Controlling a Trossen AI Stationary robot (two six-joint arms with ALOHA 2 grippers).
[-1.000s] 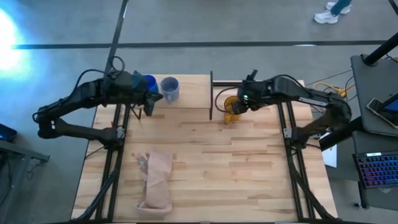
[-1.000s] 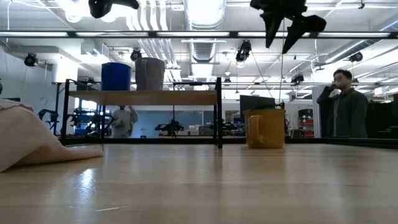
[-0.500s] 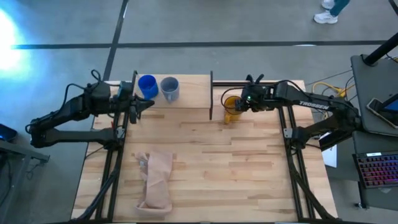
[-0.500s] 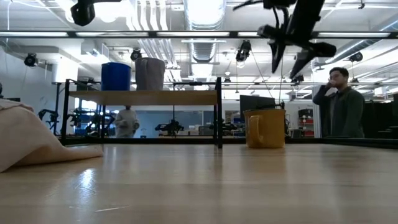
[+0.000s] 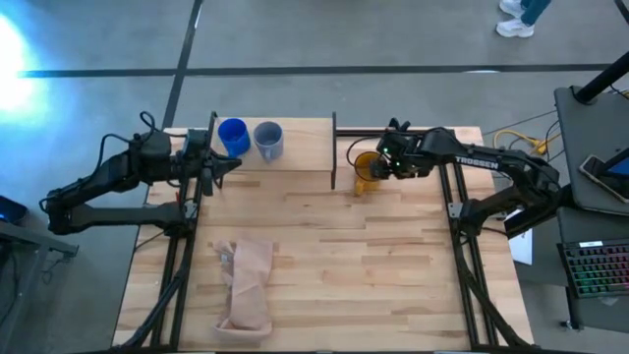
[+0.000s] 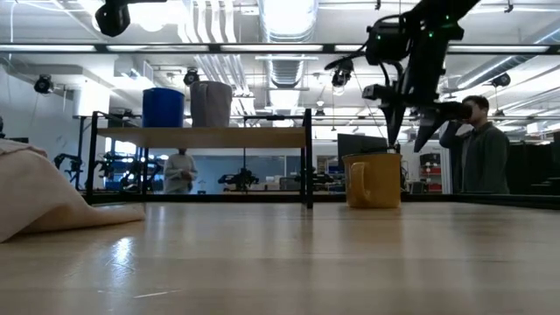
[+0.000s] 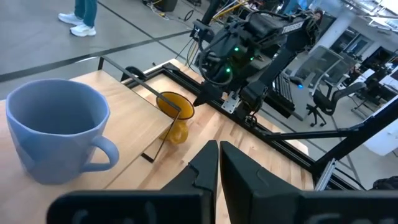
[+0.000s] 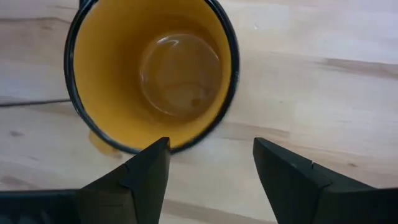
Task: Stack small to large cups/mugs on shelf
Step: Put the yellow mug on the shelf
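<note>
The small bright blue mug and the grey-blue mug stand side by side on the pale wooden shelf, at its left end. They also show in the low view, blue and grey-blue. The amber-yellow mug stands upright on the tabletop just right of the shelf. My right gripper is open and points down just above the mug's right rim; it touches nothing. My left gripper is shut and empty, left of the shelf, near the grey-blue mug.
A beige cloth lies crumpled on the table's near left part. The shelf's black frame post stands close to the amber mug. A person stands beyond the table on the right.
My left gripper has drawn back from the two mugs on the shelf toward the table's left edge and then kept still. My right gripper has tipped to point down and come down toward the amber mug, staying open. The mugs have not moved.
</note>
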